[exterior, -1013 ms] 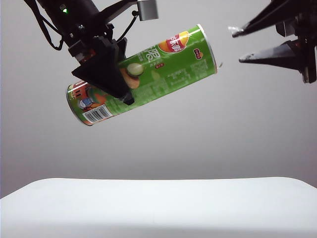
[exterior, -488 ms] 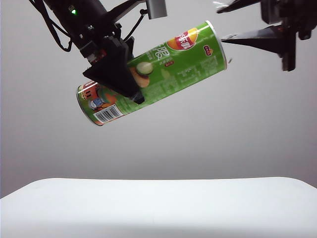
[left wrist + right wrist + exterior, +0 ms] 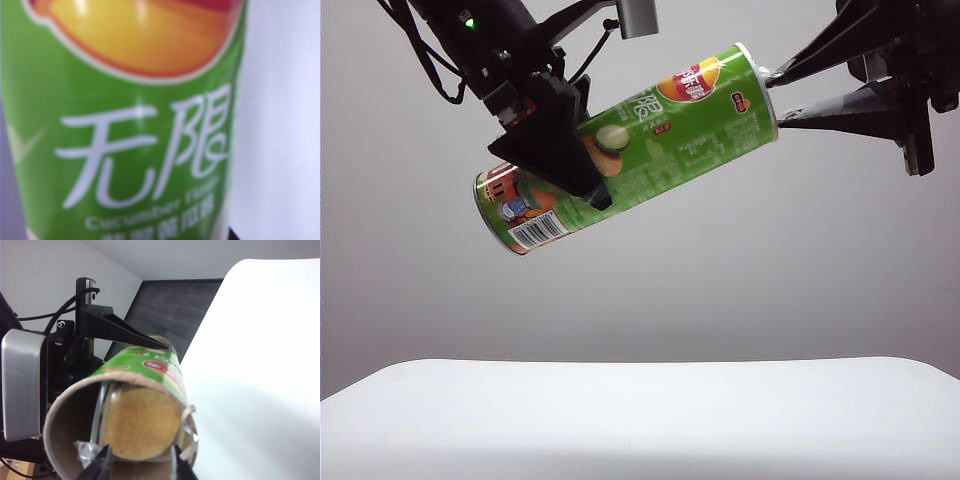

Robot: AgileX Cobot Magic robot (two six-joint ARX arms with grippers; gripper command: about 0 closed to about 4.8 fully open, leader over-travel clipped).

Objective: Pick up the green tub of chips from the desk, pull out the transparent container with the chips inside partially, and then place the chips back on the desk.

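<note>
The green tub of chips (image 3: 650,130) hangs tilted high above the desk (image 3: 640,420), its open end up and to the right. My left gripper (image 3: 565,150) is shut on the tub's middle, and in the left wrist view the tub's label (image 3: 125,125) fills the picture. My right gripper (image 3: 777,98) is at the open mouth. In the right wrist view its fingertips (image 3: 140,462) straddle the end of the transparent container (image 3: 103,410) and press its two sides. The chips (image 3: 142,425) show inside as an orange-yellow disc.
The white desk (image 3: 260,365) lies far below both arms, with dark floor beyond its edge. The left arm's silver camera block (image 3: 20,385) and cables sit close beside the tub. A grey wall stands behind.
The left arm moved the tub slightly right, then held still. My right gripper came in to the tub's open mouth and its jaws narrowed onto the container's end.
</note>
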